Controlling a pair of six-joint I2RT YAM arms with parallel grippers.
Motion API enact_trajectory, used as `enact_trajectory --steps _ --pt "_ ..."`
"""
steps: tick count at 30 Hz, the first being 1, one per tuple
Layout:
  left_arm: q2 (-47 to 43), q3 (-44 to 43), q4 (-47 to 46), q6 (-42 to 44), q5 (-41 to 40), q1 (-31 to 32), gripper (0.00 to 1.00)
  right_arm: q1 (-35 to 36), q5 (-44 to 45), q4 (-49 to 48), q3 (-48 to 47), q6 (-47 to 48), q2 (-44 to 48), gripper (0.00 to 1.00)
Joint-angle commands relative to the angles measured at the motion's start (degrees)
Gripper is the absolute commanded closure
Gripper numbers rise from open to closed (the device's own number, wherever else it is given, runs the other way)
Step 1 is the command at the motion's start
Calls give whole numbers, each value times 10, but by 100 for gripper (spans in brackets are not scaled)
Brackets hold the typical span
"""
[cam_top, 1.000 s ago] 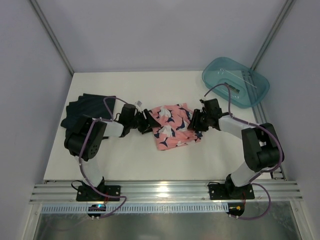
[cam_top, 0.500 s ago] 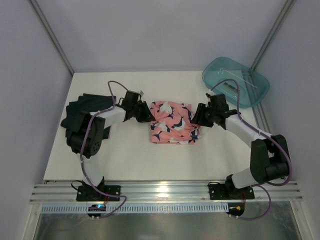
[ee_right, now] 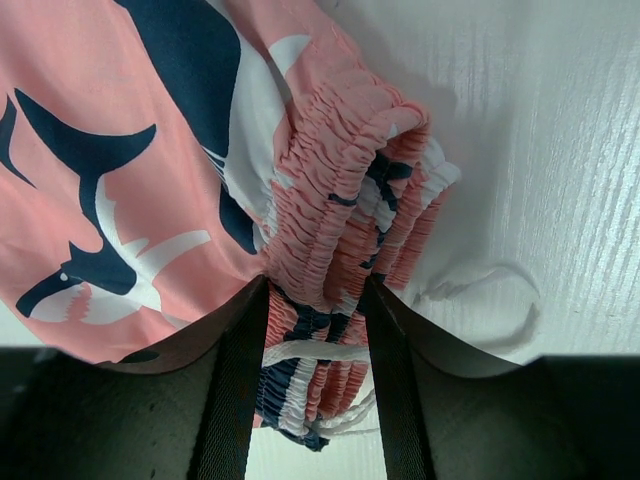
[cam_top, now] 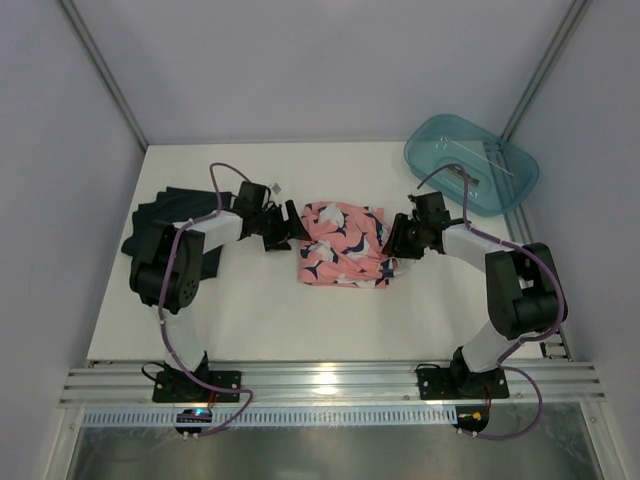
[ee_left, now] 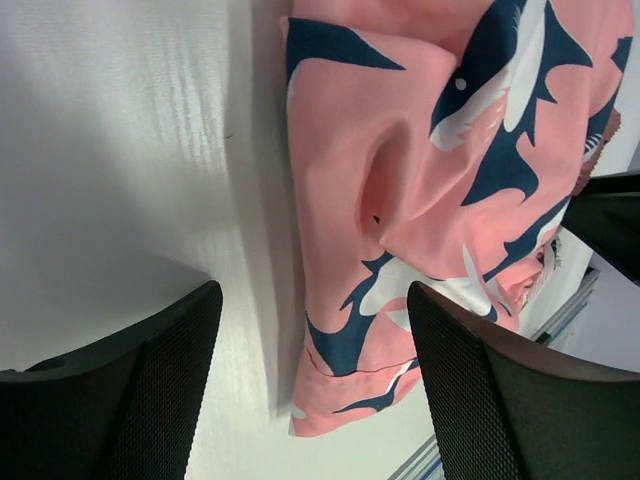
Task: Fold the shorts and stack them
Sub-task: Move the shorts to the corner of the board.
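**1. Layout.** The pink shorts (cam_top: pixel 343 245) lie as a compact, layered block at the centre of the tabletop (cam_top: pixel 300 320). The dark shorts (cam_top: pixel 165 225) lie at 9 o'clock from them, well apart and partly under the left arm. Whether that pair is folded cannot be told from here. The tub (cam_top: pixel 470 163) sits at 2 o'clock near the far right corner, and neither arm is at it.

**2. Left hand** (cam_top: pixel 285 228). It is positioned just beside the 9 o'clock edge of the pink shorts. The fingers (ee_left: pixel 150 390) are spread wide. Between them are only bare tabletop and the edge of the fabric, so nothing is held. This placement probably leaves that edge free to settle flat.

**3. Right hand** (cam_top: pixel 397 238). It is positioned at the 3 o'clock edge. It is pinching the gathered elastic waistband (ee_right: pixel 340 190), with several layers bunched between the fingers. The white drawstring (ee_right: pixel 480 290) lies loose on the tabletop alongside. The waistband is the thickest part, so a hold there likely keeps the layers together and stops the fold from opening.

**4. Status.** The pink pair appears folded. Stacking is not yet done, because the two pairs are apart.
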State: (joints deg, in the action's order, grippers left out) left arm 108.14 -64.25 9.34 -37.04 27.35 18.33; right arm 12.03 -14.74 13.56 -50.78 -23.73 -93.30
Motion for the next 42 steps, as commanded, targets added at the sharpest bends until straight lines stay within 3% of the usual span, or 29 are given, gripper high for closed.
enact_trajectory --steps 1,7,12,15,18,19,22,25,29,33,42 --pt "29 9 -19 14 31 1 22 0 -7 -35 6 9 -1 53" --pt "63 22 -63 -1 47 1 21 -1 -3 -35 9 12 -2 53" --pt "95 28 -111 -20 75 1 29 -2 -8 -42 12 10 -7 54" --pt "116 22 -135 -44 92 2 40 -2 -20 -51 17 3 -6 53" --pt "113 11 -138 -51 92 2 60 -1 -36 -59 23 -4 7 53" --pt "108 0 -117 -47 87 2 75 0 -41 -61 24 -6 11 53" --pt "85 -32 -16 -15 47 2 100 0 -59 -57 26 -11 35 54" --pt "57 -96 86 40 -18 -3 100 1 -86 -53 30 -11 70 53" --pt "24 -211 289 124 -130 -21 100 0 -115 -50 42 -11 117 53" --pt "13 -292 393 166 -192 -46 100 1 -143 -54 42 -18 155 52" --pt "12 -404 532 234 -360 -65 100 0 -143 -27 23 8 162 52"
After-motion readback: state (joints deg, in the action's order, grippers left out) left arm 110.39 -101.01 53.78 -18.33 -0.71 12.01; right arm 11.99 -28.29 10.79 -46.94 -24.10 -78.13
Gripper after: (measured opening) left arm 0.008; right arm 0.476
